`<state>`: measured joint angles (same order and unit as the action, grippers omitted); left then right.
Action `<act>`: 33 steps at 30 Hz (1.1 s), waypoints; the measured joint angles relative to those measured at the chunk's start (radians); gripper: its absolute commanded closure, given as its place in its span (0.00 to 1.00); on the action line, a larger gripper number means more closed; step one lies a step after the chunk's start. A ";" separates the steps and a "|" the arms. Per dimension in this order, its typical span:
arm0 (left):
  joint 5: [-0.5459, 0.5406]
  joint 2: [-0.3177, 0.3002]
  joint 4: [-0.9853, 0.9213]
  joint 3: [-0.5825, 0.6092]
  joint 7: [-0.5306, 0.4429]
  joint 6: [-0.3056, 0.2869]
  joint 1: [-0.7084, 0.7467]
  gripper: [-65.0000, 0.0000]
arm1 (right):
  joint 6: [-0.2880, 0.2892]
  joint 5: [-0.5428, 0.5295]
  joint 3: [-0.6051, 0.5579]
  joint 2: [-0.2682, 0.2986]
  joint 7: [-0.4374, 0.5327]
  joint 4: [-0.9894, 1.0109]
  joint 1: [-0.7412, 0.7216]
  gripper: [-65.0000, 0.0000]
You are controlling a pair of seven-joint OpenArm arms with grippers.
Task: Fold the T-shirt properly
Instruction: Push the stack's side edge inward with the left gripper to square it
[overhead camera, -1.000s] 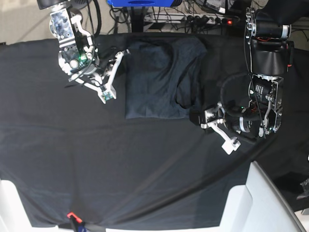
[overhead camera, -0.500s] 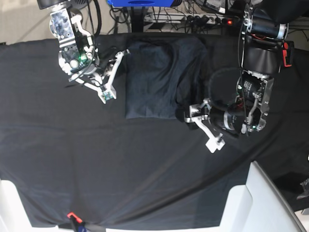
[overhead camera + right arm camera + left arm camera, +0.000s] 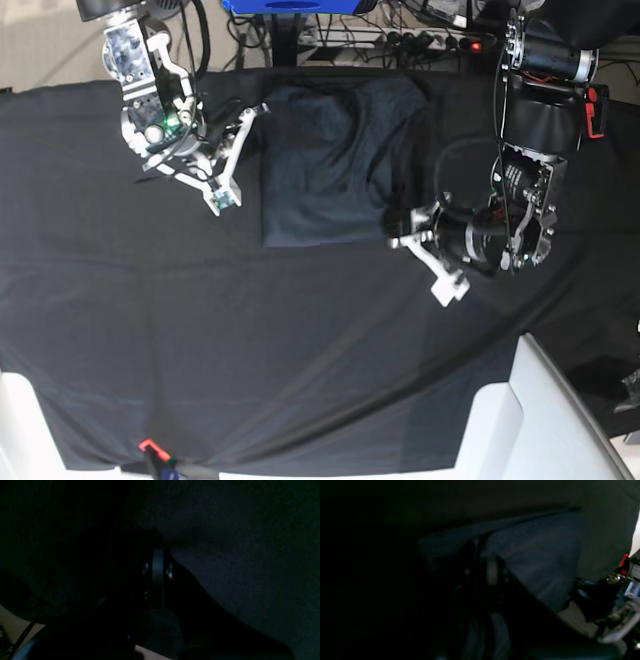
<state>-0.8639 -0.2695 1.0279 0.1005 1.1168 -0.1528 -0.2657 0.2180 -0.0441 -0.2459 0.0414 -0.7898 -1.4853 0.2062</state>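
Lying wrinkled, the soft charcoal knit T-shirt (image 3: 330, 165) forms a rough rectangle.

Pincers: L (image 3: 405, 235) still closing, R (image 3: 240, 125) closed.

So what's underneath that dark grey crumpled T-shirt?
The dark charcoal-grey knit T-shirt lies on a larger black table-covering cloth, which spreads out all around it. The table beneath is covered, so unseen.

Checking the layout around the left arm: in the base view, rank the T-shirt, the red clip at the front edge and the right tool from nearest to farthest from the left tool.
From the left tool:
1. T-shirt, right at its tip.
2. Right tool, beyond the shirt.
3. Red clip, at the front edge, farthest.
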 measured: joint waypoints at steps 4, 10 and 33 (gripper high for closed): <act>-0.002 0.000 -0.011 0.001 -0.036 0.000 -0.001 1.00 | 0.000 0.000 0.000 0.000 0.000 0.000 0.000 1.00; -0.005 -0.001 -0.007 -0.002 -0.033 0.000 -0.003 1.00 | 0.000 0.000 0.000 0.000 0.000 0.000 -0.001 1.00; -0.005 -0.008 0.105 -0.005 0.028 0.079 0.051 1.00 | 0.000 0.000 0.000 0.000 -0.001 0.001 -0.006 1.00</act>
<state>-0.8684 -0.2775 1.1332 0.0952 1.1446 -0.0742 -0.2142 0.2180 -0.0441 -0.2459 0.0410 -0.7906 -1.4841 0.2001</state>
